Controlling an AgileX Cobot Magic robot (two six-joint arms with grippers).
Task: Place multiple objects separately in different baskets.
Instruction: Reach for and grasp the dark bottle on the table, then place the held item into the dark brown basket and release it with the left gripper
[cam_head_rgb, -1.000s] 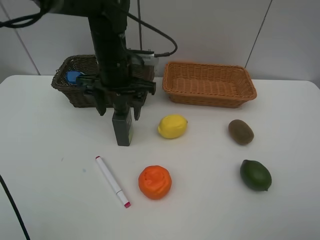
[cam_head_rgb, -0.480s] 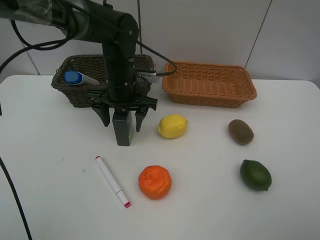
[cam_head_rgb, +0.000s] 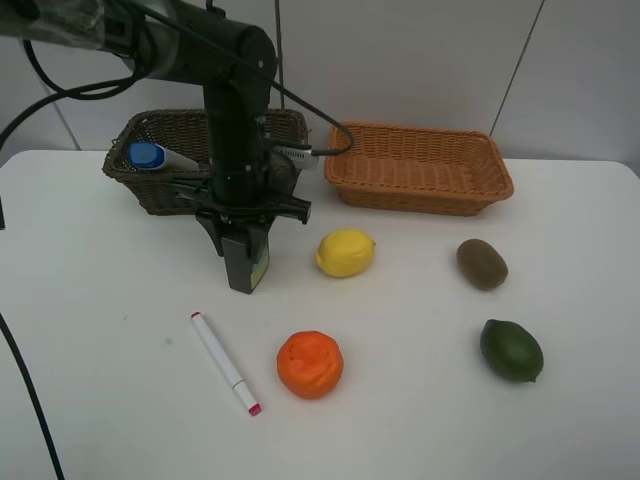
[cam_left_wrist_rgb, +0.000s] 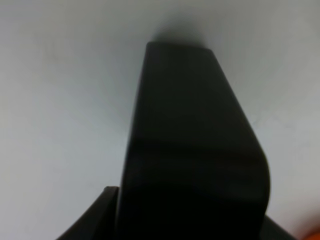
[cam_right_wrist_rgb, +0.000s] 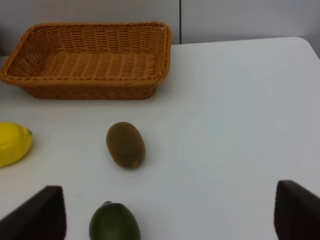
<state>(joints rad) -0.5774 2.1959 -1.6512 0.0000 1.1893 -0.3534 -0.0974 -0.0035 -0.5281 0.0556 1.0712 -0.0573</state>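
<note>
Dark box (cam_head_rgb: 246, 270) upright, L pincer (cam_head_rgb: 243, 246) clamped | lemon (cam_head_rgb: 345, 252) nr | dark basket (cam_head_rgb: 142, 186) behind

A white table (cam_head_rgb: 90, 400) with rounded corners stands against a pale grey panelled wall (cam_head_rgb: 420, 60) crossed by thin dark seams; the light is soft and even.

The left arm (cam_head_rgb: 236, 110) was black all over, a thick round column with a glossy, rounded joint at its top. Thin black cables (cam_head_rgb: 335, 100) looped off it on the right, near a small white fitting (cam_head_rgb: 296, 152), and more trailed off to the far left. Its tool (cam_head_rgb: 243, 248) had a black crossbar and short tapered fingers (cam_head_rgb: 213, 238). The right tool (cam_right_wrist_rgb: 170, 215) showed only two dark, blunt fingertips (cam_right_wrist_rgb: 45, 215).
</note>
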